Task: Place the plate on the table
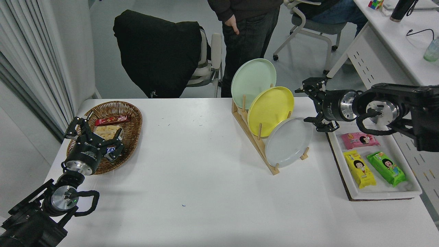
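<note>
The pale gray plate [287,142] stands on edge in the front slot of a wooden rack [255,140] on the white table [205,192]. Behind it in the rack lean a yellow plate [270,109] and a mint-green plate [253,82]. My right gripper [310,104] hovers open just right of the rack, level with the gray plate's upper right rim, apart from it and holding nothing. My left gripper [92,129] rests open at the lower left, over the near edge of a wicker basket.
The wicker basket [132,113] with snack packs sits at the left. A white tray [410,192] with pink, yellow and green packets lies at the right. A person stands at the far side beside a jacket-draped chair [161,51]. A white desk [394,44] is at upper right.
</note>
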Motion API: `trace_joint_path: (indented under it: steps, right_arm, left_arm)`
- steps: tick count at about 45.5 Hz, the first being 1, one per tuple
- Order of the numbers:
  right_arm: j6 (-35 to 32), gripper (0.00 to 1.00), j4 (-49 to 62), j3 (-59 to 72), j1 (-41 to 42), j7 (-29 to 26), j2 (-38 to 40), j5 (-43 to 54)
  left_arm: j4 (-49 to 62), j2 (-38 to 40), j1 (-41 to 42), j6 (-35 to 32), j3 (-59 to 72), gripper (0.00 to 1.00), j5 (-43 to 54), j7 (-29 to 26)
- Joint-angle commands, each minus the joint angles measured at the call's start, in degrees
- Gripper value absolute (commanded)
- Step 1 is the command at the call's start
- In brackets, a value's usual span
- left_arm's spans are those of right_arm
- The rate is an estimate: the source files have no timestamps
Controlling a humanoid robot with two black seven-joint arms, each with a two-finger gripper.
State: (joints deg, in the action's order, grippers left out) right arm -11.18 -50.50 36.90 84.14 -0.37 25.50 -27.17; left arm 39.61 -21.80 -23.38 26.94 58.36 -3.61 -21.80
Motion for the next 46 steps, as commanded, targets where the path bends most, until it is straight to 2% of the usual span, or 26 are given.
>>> trace_joint_path:
  steps: [1,16,23,30,34,38,46]
  right_arm:
    - [0.2,0.96,-1.0,-2.2,-2.7,-0.1,-0.2,-1.7]
    - [2.3,0.95,-3.6,-5.2,-3.1,-0.1,-0.1,-5.3]
    - [4.6,0.9,-3.5,-6.2,-3.0,-0.1,0.4,-5.4]
    - [5.9,0.9,-3.6,-6.2,-3.2,-0.1,0.2,-5.4]
    - [6.0,0.86,-3.6,-6.3,-3.2,-0.1,0.2,-5.4]
    - [6.0,0.75,-3.6,-6.4,-3.1,-0.1,0.1,-5.4]
    - [6.0,0.71,-3.6,-6.3,-3.1,-0.1,-0.1,-5.4]
  left_arm:
    - [0.0,0.0,0.0,0.0,0.0,0.98,0.0,0.0]
    - [0.0,0.0,0.0,0.0,0.0,0.98,0.0,0.0]
    - [0.0,0.0,0.0,0.0,0.0,0.98,0.0,0.0]
    - [0.0,0.0,0.0,0.0,0.0,0.98,0.0,0.0]
    - [0.0,0.0,0.0,0.0,0.0,0.98,0.0,0.0]
    - [0.0,0.0,0.0,0.0,0.0,0.98,0.0,0.0]
    - [-0.1,0.0,0.0,0.0,0.0,0.98,0.0,0.0]
